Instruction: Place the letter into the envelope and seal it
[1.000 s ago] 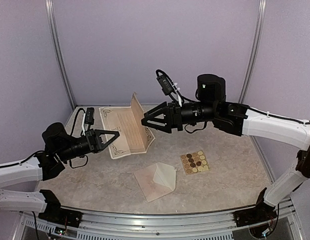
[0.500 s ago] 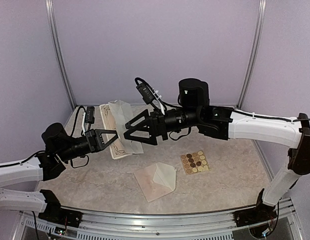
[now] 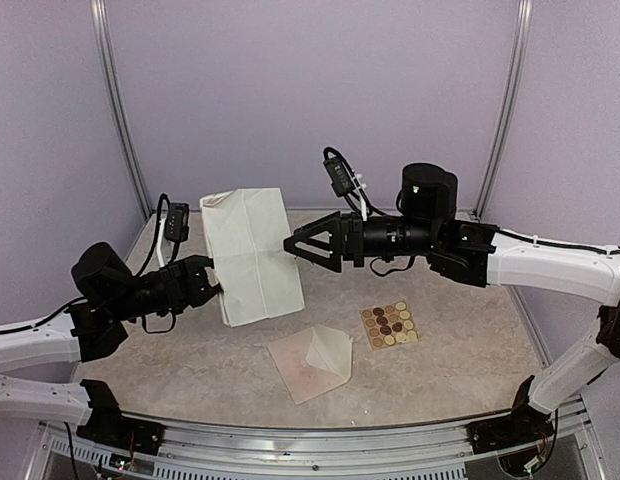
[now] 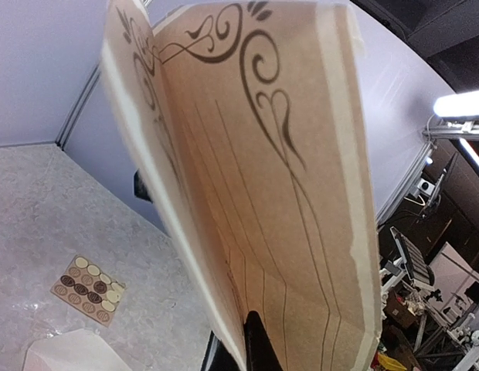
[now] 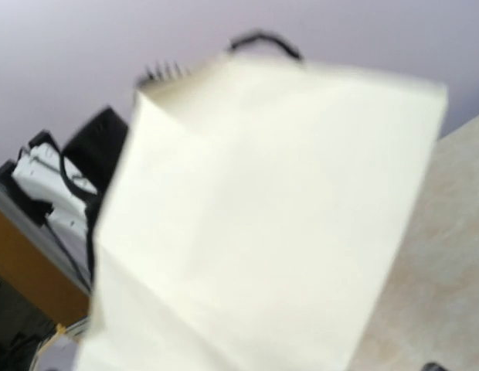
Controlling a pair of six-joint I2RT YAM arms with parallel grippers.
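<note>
Left gripper (image 3: 205,285) clamped on the letter's (image 3: 252,255) lower left edge; sheet stood upright above the table (image 3: 460,340). Right gripper (image 3: 290,246) had its jaws apart, tips at the sheet's right edge. Envelope (image 3: 312,362) lay flap-open near the front, well apart, sticker card (image 3: 390,323) near it. Letter's inner face showed scrollwork and ruled lines.

Identify the letter (image 3: 252,255) by its plain cream-white outer face; in the left wrist view its inner face is tan with dark brown scrollwork and ruled lines. The envelope (image 3: 308,368) is cream-beige. The sticker card (image 3: 389,324) is tan with brown and yellow rounds. You will find the tabletop (image 3: 470,340) mottled beige-grey.
</note>
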